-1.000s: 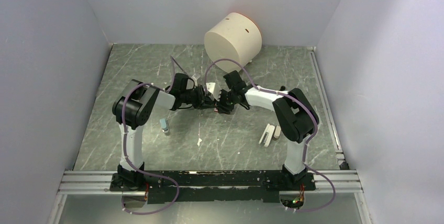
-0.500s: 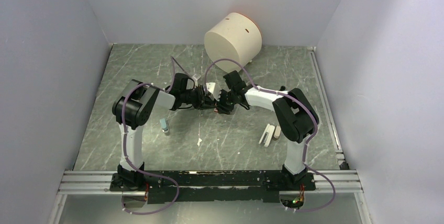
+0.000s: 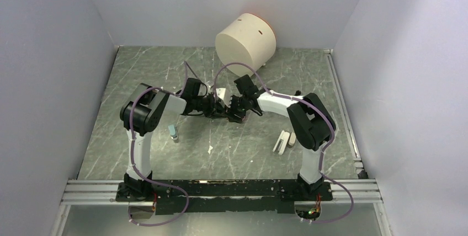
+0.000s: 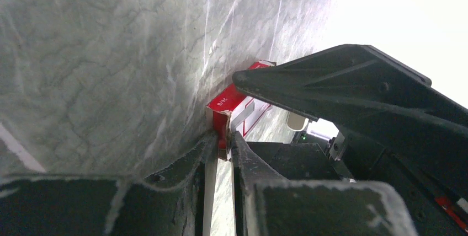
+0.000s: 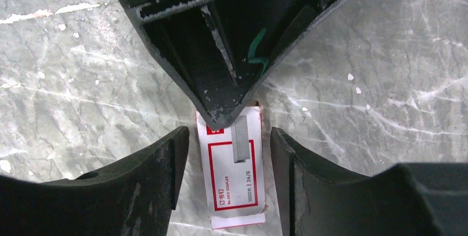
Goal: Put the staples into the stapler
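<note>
Near edge: arm bases. R of centre, white oblong item (image 3: 282,141) lies on tabletop (image 3: 232,153). L side, small blue-grey item (image 3: 173,133). Both too small to ID.

Mid-tabletop: claws tip to tip over red-and-white box (image 5: 232,186), which lies flat.
- R claw (image 5: 229,131) wide, fingers straddling box's long sides w/ slight gap each side.
- L claw (image 4: 222,137) narrow, tips nipped on box's end flap.
- Staples (image 5: 240,138): one grey strip seen at box's top face, at L claw's end. On or in box, cannot tell.

Far: cream cylinder (image 3: 246,40) near back wall.
</note>
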Robot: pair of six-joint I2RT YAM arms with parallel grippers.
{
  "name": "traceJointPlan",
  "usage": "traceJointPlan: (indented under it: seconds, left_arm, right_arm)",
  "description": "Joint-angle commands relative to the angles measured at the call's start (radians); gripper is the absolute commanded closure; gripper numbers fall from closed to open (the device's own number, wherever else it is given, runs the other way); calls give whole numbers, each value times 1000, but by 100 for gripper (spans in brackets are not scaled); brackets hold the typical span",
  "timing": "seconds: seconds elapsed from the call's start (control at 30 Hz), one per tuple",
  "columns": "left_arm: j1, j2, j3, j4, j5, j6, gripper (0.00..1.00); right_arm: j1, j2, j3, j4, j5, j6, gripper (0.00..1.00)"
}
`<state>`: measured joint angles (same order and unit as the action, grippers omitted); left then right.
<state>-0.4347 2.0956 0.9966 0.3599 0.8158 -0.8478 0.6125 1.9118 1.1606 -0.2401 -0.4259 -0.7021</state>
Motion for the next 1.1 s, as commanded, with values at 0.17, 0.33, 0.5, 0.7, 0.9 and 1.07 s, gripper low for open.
traceJointPlan:
  seconds: [0.17, 0.33, 0.5, 0.7, 0.9, 1.07]
  left_arm:
    - [9, 12, 19, -30, 15, 33, 77]
    - [10, 17, 11, 34, 41, -4, 76]
    - [10, 33, 0, 98, 85, -48, 76]
    - [10, 47, -17, 95, 102, -39, 78]
    - [12, 42, -12, 78, 119, -29, 84]
    - [31, 27, 48, -104, 79, 99, 94]
  right_arm:
    - [-41, 6, -7, -167, 16, -58, 39]
    - [-48, 16, 0, -182, 20, -64, 45]
    - [-41, 39, 20, -149, -3, -44, 54]
    - [-17, 30, -2, -64, -14, -23, 55]
    - [-7, 27, -9, -25, -18, -6, 51]
    - [-39, -16, -32, -87, 13, -33, 35]
